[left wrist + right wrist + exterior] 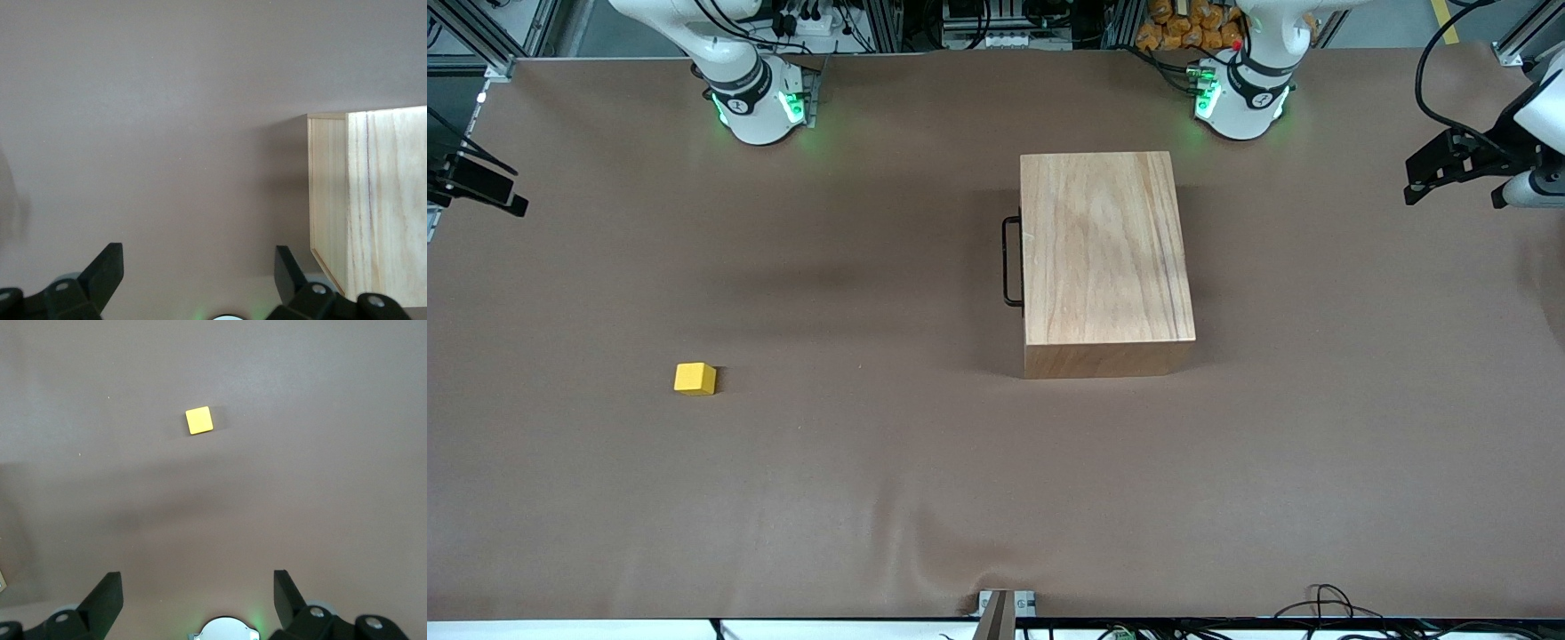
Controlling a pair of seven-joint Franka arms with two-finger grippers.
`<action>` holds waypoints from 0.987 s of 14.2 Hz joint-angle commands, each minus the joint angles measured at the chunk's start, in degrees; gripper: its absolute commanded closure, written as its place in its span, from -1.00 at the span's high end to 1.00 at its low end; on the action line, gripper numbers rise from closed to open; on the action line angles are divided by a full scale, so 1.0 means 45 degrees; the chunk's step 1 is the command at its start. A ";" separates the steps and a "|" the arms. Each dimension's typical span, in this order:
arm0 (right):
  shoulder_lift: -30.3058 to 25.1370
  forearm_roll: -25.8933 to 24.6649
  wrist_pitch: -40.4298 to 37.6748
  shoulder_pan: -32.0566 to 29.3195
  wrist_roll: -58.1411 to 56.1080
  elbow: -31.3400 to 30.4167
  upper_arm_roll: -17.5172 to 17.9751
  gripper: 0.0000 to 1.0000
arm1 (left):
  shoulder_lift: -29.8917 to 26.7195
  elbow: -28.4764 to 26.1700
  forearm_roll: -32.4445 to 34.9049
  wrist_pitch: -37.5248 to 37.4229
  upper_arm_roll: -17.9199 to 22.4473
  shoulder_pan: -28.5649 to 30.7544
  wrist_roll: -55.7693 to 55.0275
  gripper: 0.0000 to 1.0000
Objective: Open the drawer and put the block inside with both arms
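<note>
Here we judge the job barely begun: the drawer sits shut inside the wooden box, only its black wire handle standing out on the side that faces the right arm's end of the table, so opening it is the step in hand. The box stands on the brown tabletop toward the edge where the bases are, in front of the left arm's base. The block lies well apart from it, toward the right arm's end and closer to the front-camera edge, away from any corner. The left gripper hangs over bare cloth beside the box with its fingers spread and empty; the right gripper hangs high over the cloth with the block in sight below it, fingers likewise spread and empty. To do the step well, we think one gripper should come in level with the handle, close across the wire at its middle, and pull straight along the drawer's slide; a skewed pull might drag the whole box. We count one box, one drawer, one handle, one block, two arms and two grippers.
</note>
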 commanded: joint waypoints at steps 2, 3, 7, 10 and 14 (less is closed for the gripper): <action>0.0176 -0.0047 -0.0135 -0.0165 0.0184 0.0331 0.0188 1.00 | 0.0037 0.0219 -0.0170 -0.0393 0.0036 0.0019 0.0064 1.00; 0.0176 -0.0009 -0.0135 -0.0145 0.0185 0.0331 0.0188 1.00 | 0.0037 0.0258 -0.0151 -0.0413 0.0036 0.0038 0.0064 1.00; 0.0214 0.0050 -0.0174 -0.0106 0.0165 0.0215 0.0188 1.00 | 0.0542 0.1095 -0.0073 -0.1036 0.0056 0.0038 -0.0014 1.00; 0.0546 -0.0028 0.0234 -0.0164 0.0048 0.0331 0.0207 1.00 | 0.0584 0.1137 -0.0073 -0.1116 0.0036 0.0038 0.0025 1.00; 0.0586 -0.0106 0.1366 -0.0145 0.0028 0.0312 0.0188 1.00 | 0.0545 0.1039 -0.0053 -0.1233 -0.0061 -0.0020 -0.0071 1.00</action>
